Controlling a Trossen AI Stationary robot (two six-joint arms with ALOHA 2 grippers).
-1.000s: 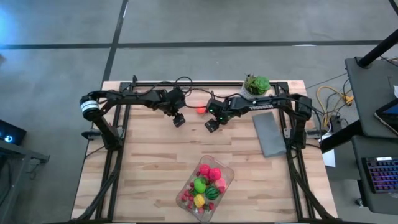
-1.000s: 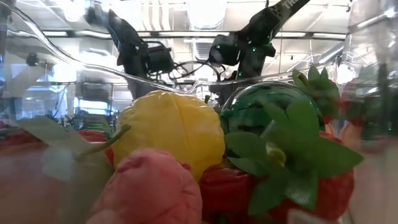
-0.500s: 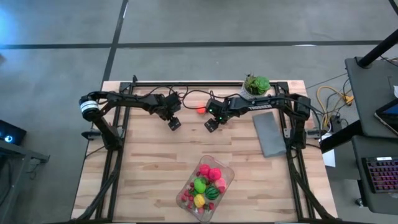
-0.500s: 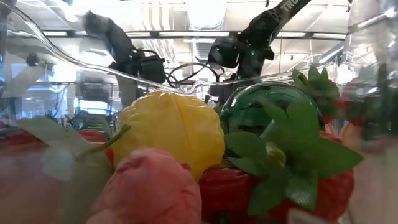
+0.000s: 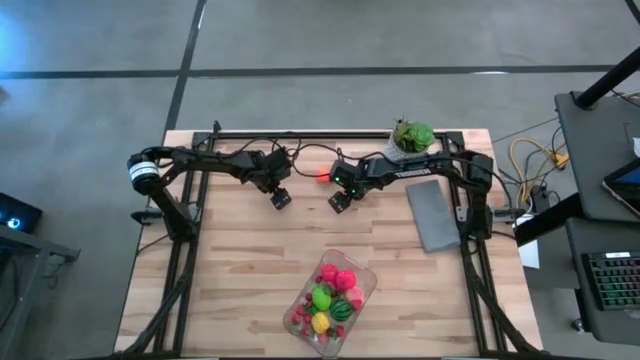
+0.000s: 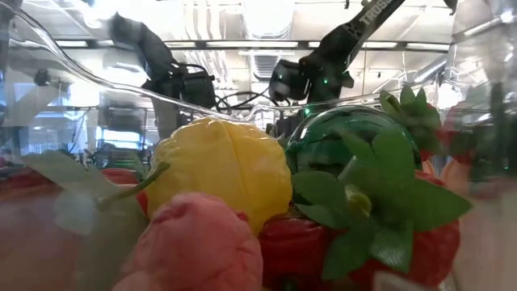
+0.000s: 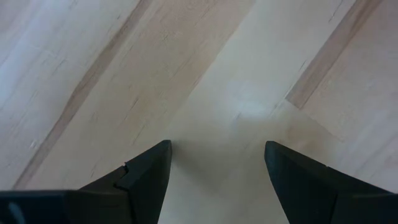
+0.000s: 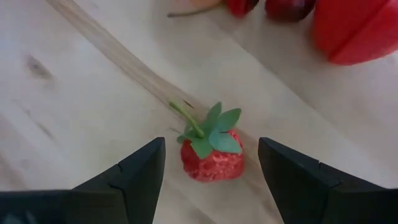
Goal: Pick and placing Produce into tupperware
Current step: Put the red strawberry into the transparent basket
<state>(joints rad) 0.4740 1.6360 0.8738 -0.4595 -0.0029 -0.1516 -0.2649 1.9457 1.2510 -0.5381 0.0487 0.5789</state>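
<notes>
So over on the left side of the wooden desk (image 5: pixel 240 260), the left hand (image 5: pixel 280 199) is hanging above bare planks toward the back, fingers (image 7: pixel 146 177) spread wide with nothing between them, and its wrist cam shows only wood grain under it. A bit further right, near the middle of the back edge, the right hand (image 5: pixel 339 202) is in pretty much the same pose, fingers (image 8: pixel 140 171) wide apart and not gripping anything. Its wrist cam is looking right down at a little red strawberry (image 8: pixel 212 152) with a green leafy top that's lying on the desk in the gap between the two fingers, not touching either one. Past that berry there are a few more red pieces (image 8: pixel 354 25) at the edge of that view, blurry, can't tell exactly what they are. From above you can see a red blob (image 5: pixel 323 177) on the desk just behind the right hand. Down at the front, roughly center, sits the tupperware (image 5: pixel 362 272), angled diagonally and already loaded with produce (image 5: pixel 321 297): pink, light green, yellow, dark green and small red bits. The low cam is basically pressed up against it, so you get a yellow fruit (image 6: pixel 222 174), a pink one (image 6: pixel 198 246) and a dark green one (image 6: pixel 343 141) filling the shot. Further right, at the back, there's a potted plant (image 5: pixel 412 136), and just in front of it a flat grey slab (image 5: pixel 434 215) lying near the right edge.
</notes>
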